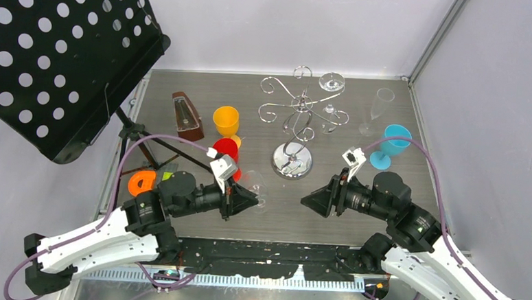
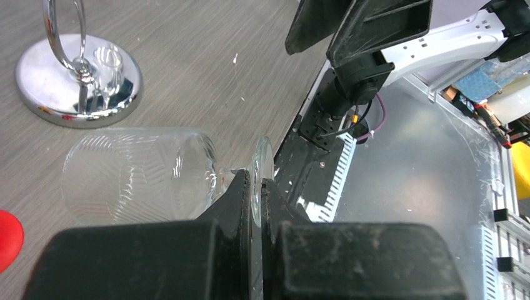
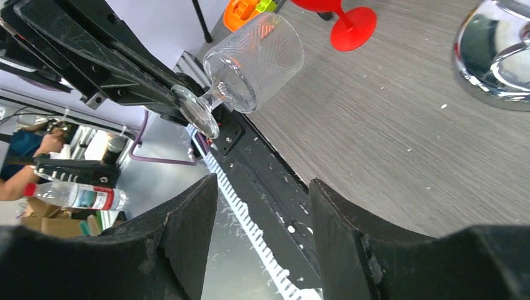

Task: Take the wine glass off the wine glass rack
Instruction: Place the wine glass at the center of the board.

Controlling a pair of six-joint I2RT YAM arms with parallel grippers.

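Note:
The chrome wine glass rack stands mid-table on its round mirrored base; a clear glass hangs upside down on its far right arm. My left gripper is shut on the foot of a patterned clear wine glass, which it holds on its side in front of the rack. In the left wrist view my gripper pinches the foot and the bowl points left, near the rack base. My right gripper is open and empty, facing the glass.
A black perforated music stand overhangs the left. A metronome, an orange cup, a red cup and an orange object stand left of the rack. A clear flute and a blue cup stand right.

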